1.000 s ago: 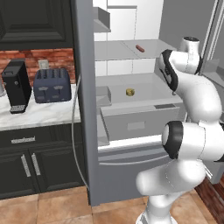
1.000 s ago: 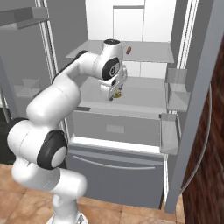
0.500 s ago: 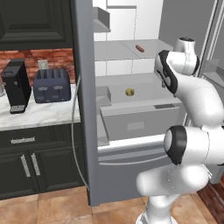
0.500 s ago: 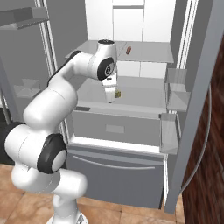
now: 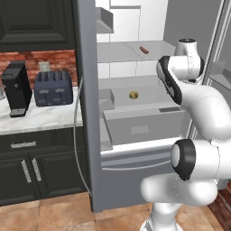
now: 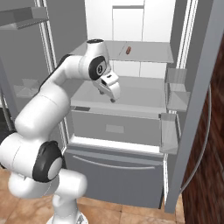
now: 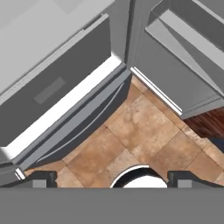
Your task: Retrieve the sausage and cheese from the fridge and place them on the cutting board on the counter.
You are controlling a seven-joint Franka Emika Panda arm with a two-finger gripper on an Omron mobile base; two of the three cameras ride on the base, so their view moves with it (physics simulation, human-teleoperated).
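Open fridge [image 5: 135, 128] interior: one sausage [image 5: 144, 49] on the shelf above the claw [image 6: 112, 95], one cheese [image 5: 133, 95] on the shelf below. Claw released, empty, now pivoted downward.

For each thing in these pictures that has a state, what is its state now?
fridge: doors open.
drawer: closed.
sausage: lying on the upper shelf, untouched.
cheese: sitting on the lower shelf, untouched.
gripper: open, empty, pointing down in front of the shelves.
lower cabinet doors: closed.

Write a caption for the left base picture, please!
Robot gripper hangs in front of the open fridge, sausage above, cheese below.
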